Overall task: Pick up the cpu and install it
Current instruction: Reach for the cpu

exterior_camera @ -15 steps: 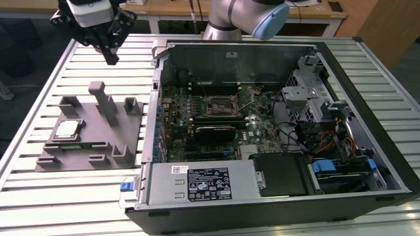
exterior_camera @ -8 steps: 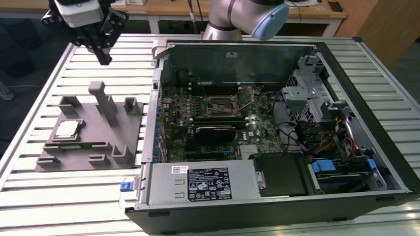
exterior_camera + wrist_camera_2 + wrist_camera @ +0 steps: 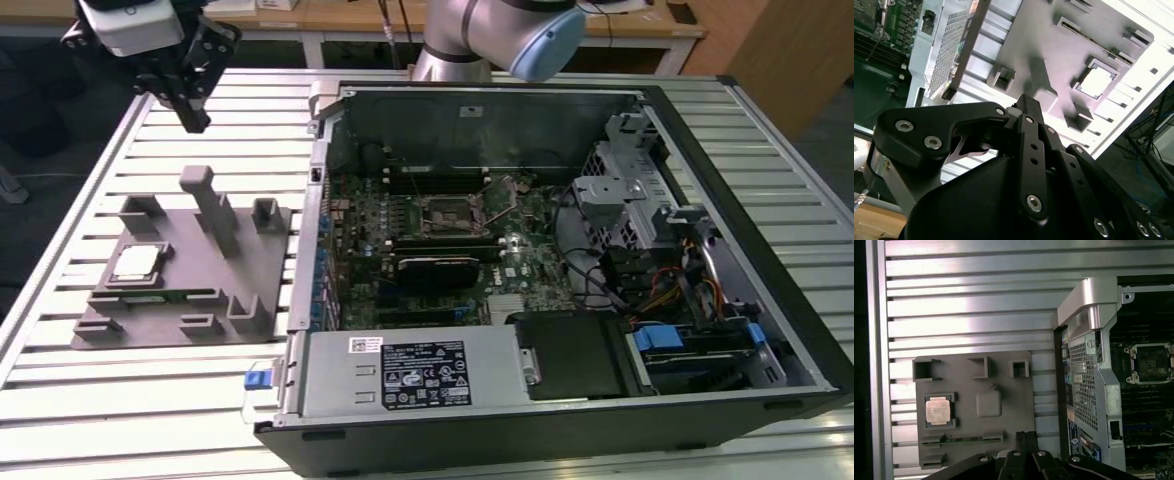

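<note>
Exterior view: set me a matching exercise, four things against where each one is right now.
Things:
1. cpu
2. gripper
3. socket
4. grey holder

Places:
A. on the slatted table, beside the computer case
B. on the green board inside the case
C. in a pocket of the holder
D. in the air above the table, holding nothing

Pairs: 1-C, 2-D, 3-B, 4-A

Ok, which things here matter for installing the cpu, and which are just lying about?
For the job: cpu in the gray fixture; motherboard socket; the empty hand.
Lying about: power supply; drive cage; green memory stick in the fixture.
</note>
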You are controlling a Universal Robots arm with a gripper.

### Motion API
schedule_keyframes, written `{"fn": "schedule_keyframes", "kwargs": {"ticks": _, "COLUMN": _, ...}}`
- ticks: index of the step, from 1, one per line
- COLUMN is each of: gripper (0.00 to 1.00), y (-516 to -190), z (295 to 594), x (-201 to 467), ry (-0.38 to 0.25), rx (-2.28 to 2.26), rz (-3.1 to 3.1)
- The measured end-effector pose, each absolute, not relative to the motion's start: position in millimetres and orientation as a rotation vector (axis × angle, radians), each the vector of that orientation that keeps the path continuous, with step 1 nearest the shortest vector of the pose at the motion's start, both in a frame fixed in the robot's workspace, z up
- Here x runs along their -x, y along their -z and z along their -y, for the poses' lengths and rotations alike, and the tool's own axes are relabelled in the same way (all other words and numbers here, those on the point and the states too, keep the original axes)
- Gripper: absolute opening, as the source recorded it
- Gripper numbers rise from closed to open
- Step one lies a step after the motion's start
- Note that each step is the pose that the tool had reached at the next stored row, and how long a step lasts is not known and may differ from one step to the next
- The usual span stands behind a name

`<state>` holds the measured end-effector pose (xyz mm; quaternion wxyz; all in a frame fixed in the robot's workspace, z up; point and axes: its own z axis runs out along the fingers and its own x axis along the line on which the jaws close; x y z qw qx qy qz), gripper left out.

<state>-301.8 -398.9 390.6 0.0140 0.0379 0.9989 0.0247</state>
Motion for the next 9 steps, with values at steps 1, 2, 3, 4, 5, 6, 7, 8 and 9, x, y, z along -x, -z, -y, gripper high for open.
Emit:
{"fn": "schedule_keyframes", "kwargs": {"ticks": 1, "gripper": 0.11, "y": -391, "z": 399, "x": 304, "ry": -0.077, "rx": -0.118, "rz": -3.110}}
{"fn": "schedule_keyframes", "kwargs": {"ticks": 2, "gripper": 0.11, "y": -390, "z": 399, "x": 306, "ry": -0.077, "rx": -0.118, "rz": -3.110}}
{"fn": "schedule_keyframes", "kwargs": {"ticks": 3, "gripper": 0.11, "y": -390, "z": 399, "x": 309, "ry": -0.077, "rx": -0.118, "rz": -3.110}}
{"fn": "schedule_keyframes", "kwargs": {"ticks": 4, "gripper": 0.11, "y": -390, "z": 399, "x": 311, "ry": -0.077, "rx": -0.118, "rz": -3.110}}
{"fn": "schedule_keyframes", "kwargs": {"ticks": 5, "gripper": 0.11, "y": -390, "z": 399, "x": 313, "ry": -0.077, "rx": -0.118, "rz": -3.110}}
{"fn": "schedule_keyframes", "kwargs": {"ticks": 6, "gripper": 0.11, "y": -389, "z": 399, "x": 315, "ry": -0.077, "rx": -0.118, "rz": -3.110}}
{"fn": "schedule_keyframes", "kwargs": {"ticks": 7, "gripper": 0.11, "y": -389, "z": 399, "x": 317, "ry": -0.077, "rx": -0.118, "rz": -3.110}}
{"fn": "schedule_keyframes", "kwargs": {"ticks": 8, "gripper": 0.11, "y": -388, "z": 399, "x": 320, "ry": -0.077, "rx": -0.118, "rz": -3.110}}
{"fn": "schedule_keyframes", "kwargs": {"ticks": 9, "gripper": 0.11, "y": -387, "z": 399, "x": 322, "ry": -0.077, "rx": -0.118, "rz": -3.110}}
